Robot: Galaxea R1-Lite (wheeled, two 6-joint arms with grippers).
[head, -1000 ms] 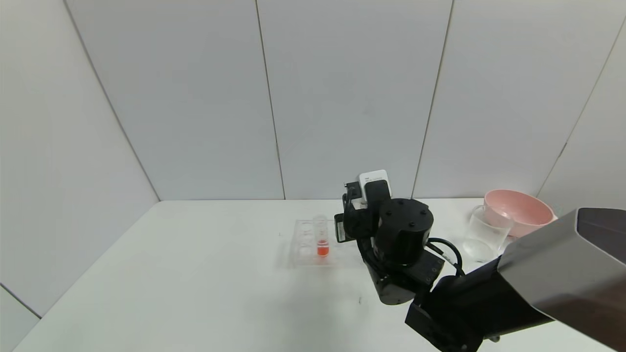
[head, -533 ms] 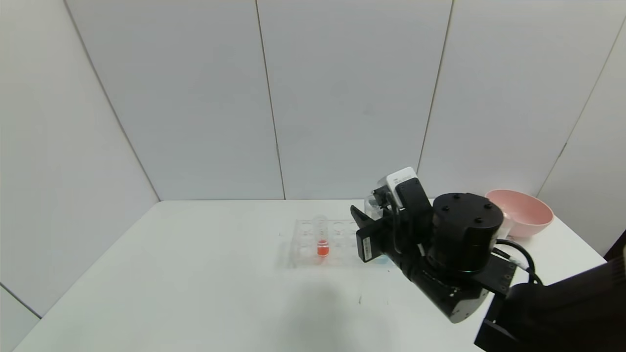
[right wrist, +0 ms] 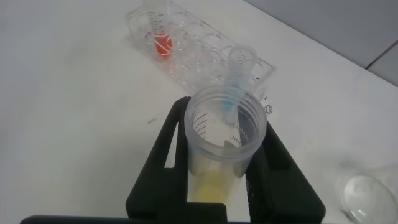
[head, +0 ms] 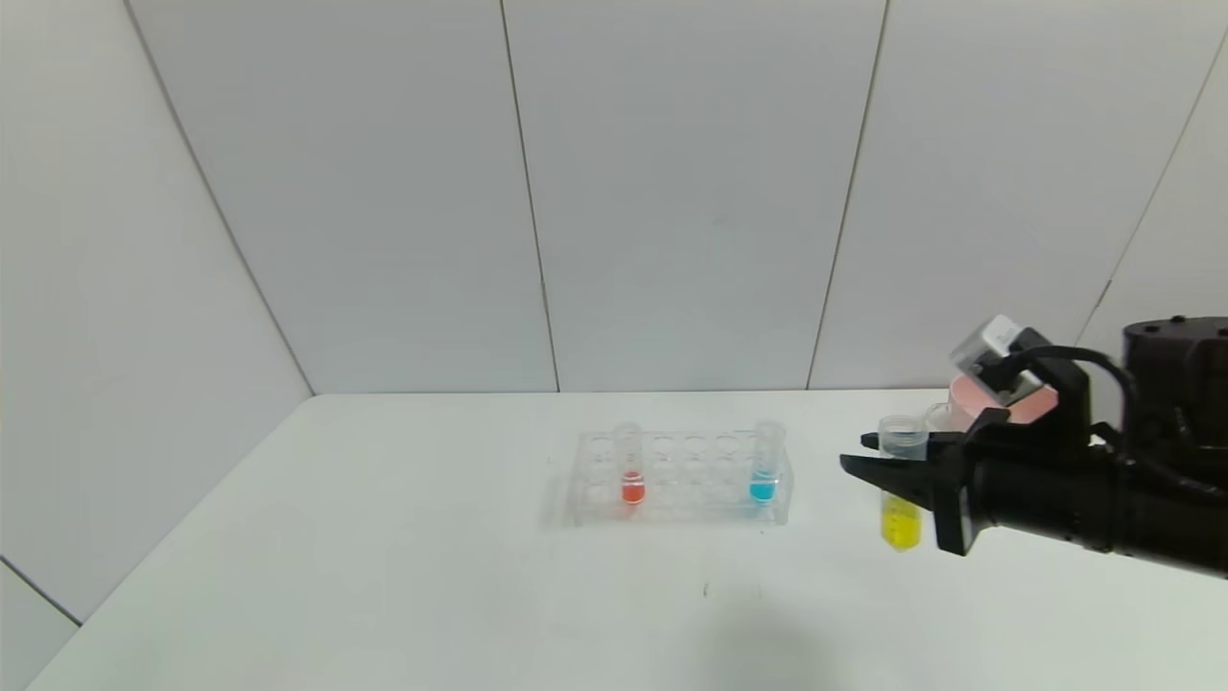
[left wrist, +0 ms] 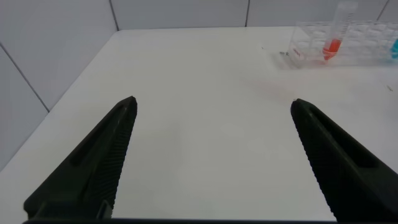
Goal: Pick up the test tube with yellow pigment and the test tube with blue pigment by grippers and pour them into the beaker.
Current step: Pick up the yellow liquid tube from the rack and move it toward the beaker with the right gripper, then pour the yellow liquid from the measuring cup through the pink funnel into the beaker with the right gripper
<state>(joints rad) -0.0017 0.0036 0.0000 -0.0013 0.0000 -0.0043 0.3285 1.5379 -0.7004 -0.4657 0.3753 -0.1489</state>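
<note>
Jaws of the right gripper (head: 887, 467) clamp the yellow tube (head: 902, 485) upright, keeping liquid in; left gripper (left wrist: 211, 155) idles, jaws apart.

- we count three tubes: yellow (head: 901, 480), blue (head: 765, 465), orange-red (head: 630, 465)
- one rack (head: 681, 480)
- one pink bowl (head: 998, 398)
- one beaker (right wrist: 367, 199)
- two grippers (head: 897, 470) (left wrist: 214, 155)
</note>
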